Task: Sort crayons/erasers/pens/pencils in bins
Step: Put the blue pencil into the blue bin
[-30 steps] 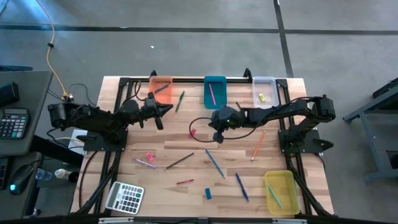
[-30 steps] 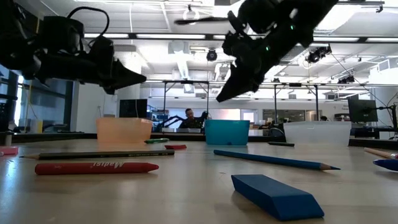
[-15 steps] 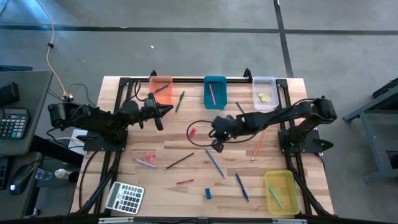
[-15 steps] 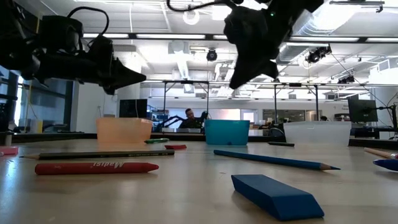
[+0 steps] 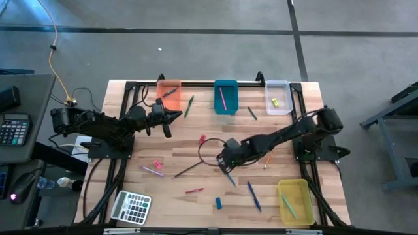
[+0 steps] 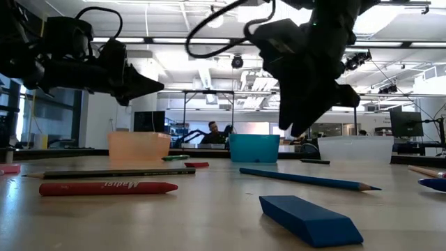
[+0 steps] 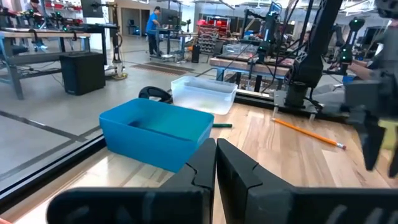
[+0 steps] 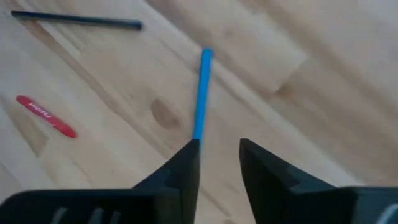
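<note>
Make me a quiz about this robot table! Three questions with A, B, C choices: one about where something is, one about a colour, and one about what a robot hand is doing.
1. Where is the calculator?
A. At the table's near left corner
B. Inside the teal bin
C. Beside the yellow bin

2. What colour is the stick lying in the teal bin?
A. Black
B. Pink
C. White

3. How is the right end effector?
A. Open over a blue stick
B. Shut on a red crayon
C. Resting in the orange bin

Answers:
1. A, the high view shows it by the table's near left corner.
2. B, a pink stick lies inside that bin.
3. A, its wrist view shows parted fingers with the blue stick just ahead, nothing held.
</note>
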